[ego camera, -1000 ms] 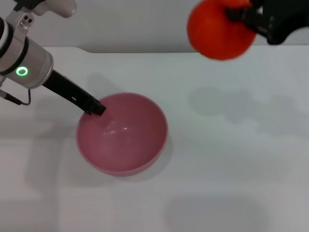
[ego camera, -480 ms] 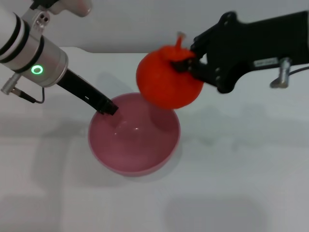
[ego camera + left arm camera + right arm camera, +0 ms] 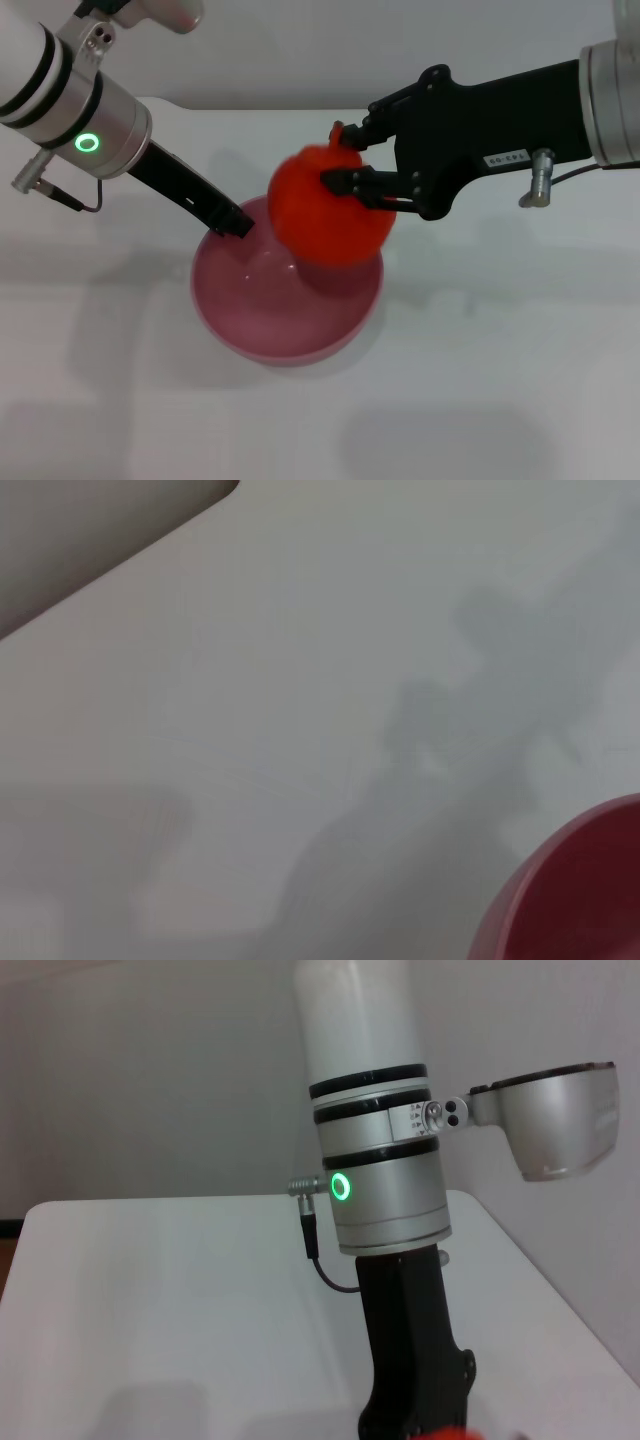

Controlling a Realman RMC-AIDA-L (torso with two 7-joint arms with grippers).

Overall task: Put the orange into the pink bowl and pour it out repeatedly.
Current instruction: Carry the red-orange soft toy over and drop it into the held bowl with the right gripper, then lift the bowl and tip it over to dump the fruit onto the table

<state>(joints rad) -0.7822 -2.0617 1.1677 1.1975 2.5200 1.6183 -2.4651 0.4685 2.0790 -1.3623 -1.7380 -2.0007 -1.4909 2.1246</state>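
The pink bowl stands upright on the white table, left of centre in the head view. My left gripper reaches in from the upper left and is shut on the bowl's far-left rim. The orange hangs over the bowl's far-right part, held in my right gripper, whose black fingers are opening at its top. A slice of the bowl shows in the left wrist view. In the right wrist view only a sliver of the orange shows, below the left arm.
The white table spreads around the bowl, with bare surface to the right and front. Its far edge runs along the back, against a grey wall.
My right gripper has carried the orange down and to the left, from the upper right to just over the bowl. The left gripper and the bowl have shifted slightly right.
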